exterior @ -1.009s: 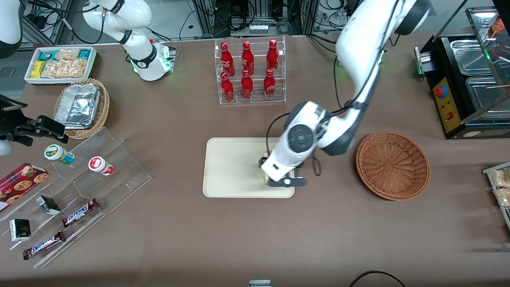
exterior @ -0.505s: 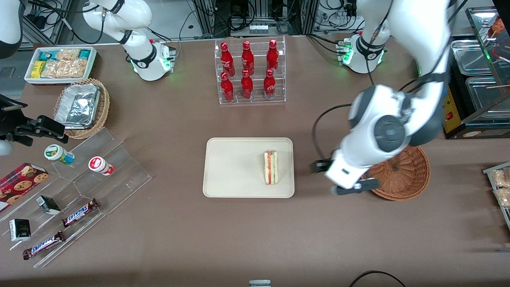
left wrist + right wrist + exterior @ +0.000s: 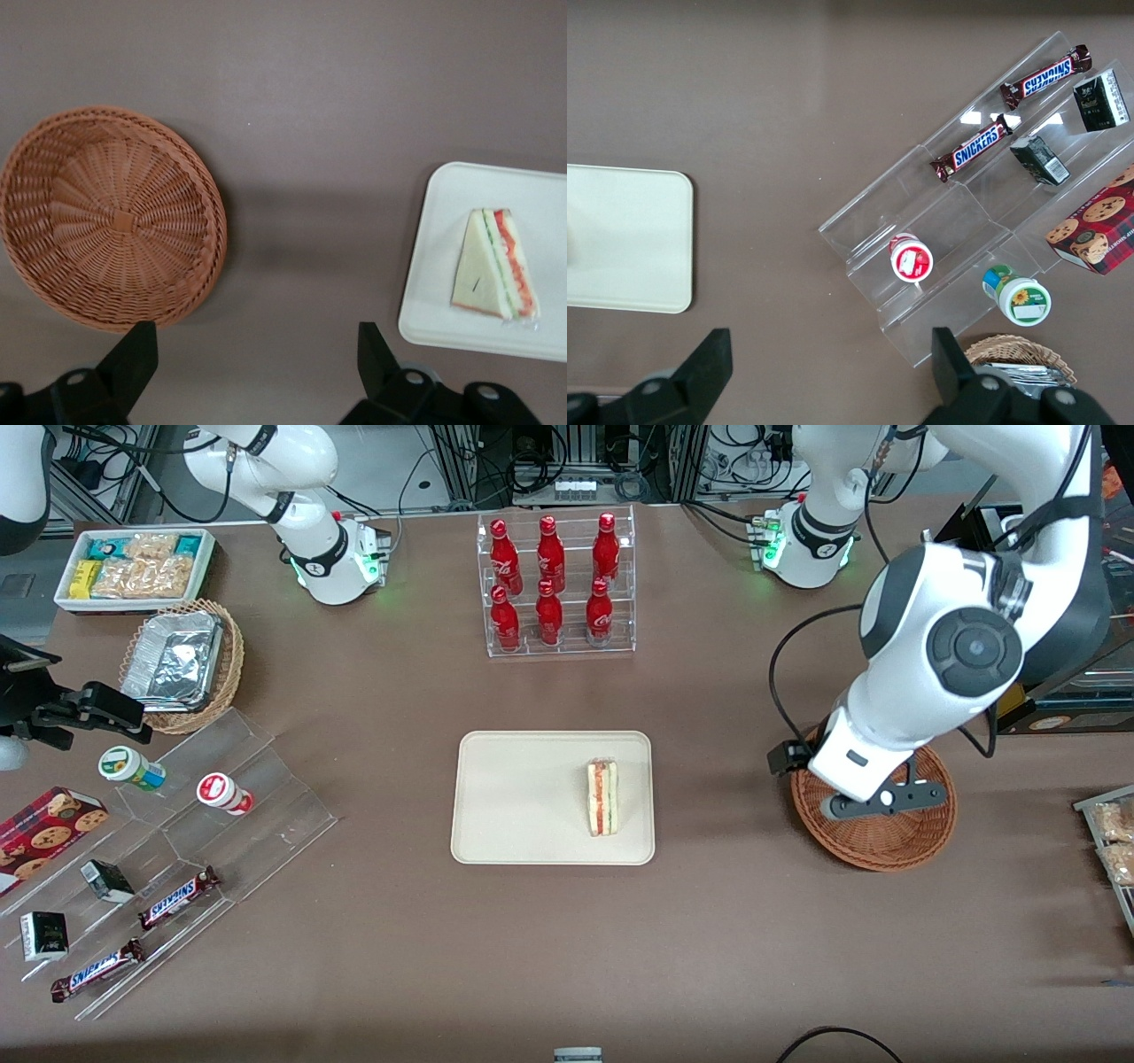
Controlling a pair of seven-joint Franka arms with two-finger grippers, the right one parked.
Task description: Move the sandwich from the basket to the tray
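Front view: sandwich (image 3: 602, 797) lay flat on tray (image 3: 523, 797), long axis 12–6. Claw (image 3: 873, 802) hung over basket (image 3: 873, 846), fingers apart, empty, roughly 3 o'clock of sandwich, well apart.

The sandwich (image 3: 602, 797), a pale triangular wedge with orange-red and green layers on its cut edge, lies on the cream tray (image 3: 523, 797) near the end toward the working arm. The reddish-brown wicker basket (image 3: 886, 846) seems empty. The gripper (image 3: 252, 367) hangs spread above it.
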